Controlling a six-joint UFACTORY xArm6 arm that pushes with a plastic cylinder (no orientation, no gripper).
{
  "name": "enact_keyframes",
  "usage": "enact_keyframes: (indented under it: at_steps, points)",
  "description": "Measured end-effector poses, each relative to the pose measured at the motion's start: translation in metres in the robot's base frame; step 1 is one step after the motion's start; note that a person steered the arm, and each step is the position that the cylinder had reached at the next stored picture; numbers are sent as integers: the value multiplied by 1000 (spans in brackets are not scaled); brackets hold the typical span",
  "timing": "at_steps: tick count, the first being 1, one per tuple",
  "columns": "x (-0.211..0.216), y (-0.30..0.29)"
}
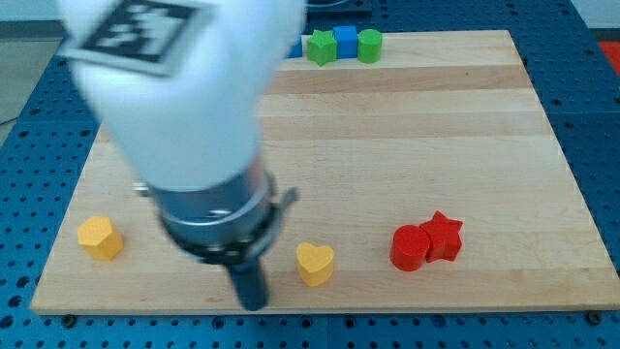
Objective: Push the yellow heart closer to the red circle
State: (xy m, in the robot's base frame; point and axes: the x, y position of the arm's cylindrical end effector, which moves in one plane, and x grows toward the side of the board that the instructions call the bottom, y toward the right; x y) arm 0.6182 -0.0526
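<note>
The yellow heart (315, 263) lies near the board's bottom edge, at the middle. The red circle (409, 246) lies to its right, touching a red star (444, 236) on its own right side. My tip (252, 302) is on the board just left of the yellow heart and slightly lower, with a small gap between them. The arm's white body and grey collar fill the view's upper left.
A yellow block (100, 237) sits at the bottom left. At the top edge a green star (321, 47), a blue block (345, 42) and a green block (369, 45) stand in a row. The wooden board (436, 136) lies on a blue table.
</note>
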Motion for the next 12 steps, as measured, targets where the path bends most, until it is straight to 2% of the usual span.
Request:
enact_keyframes:
  at_steps: [2, 3, 4, 5, 7, 8, 9, 10, 12]
  points:
    - [0, 72]
    - [0, 73]
    - [-1, 26]
    - [-14, 22]
    - [-29, 82]
    - [-13, 60]
    - [-22, 5]
    - [-59, -11]
    - [-68, 49]
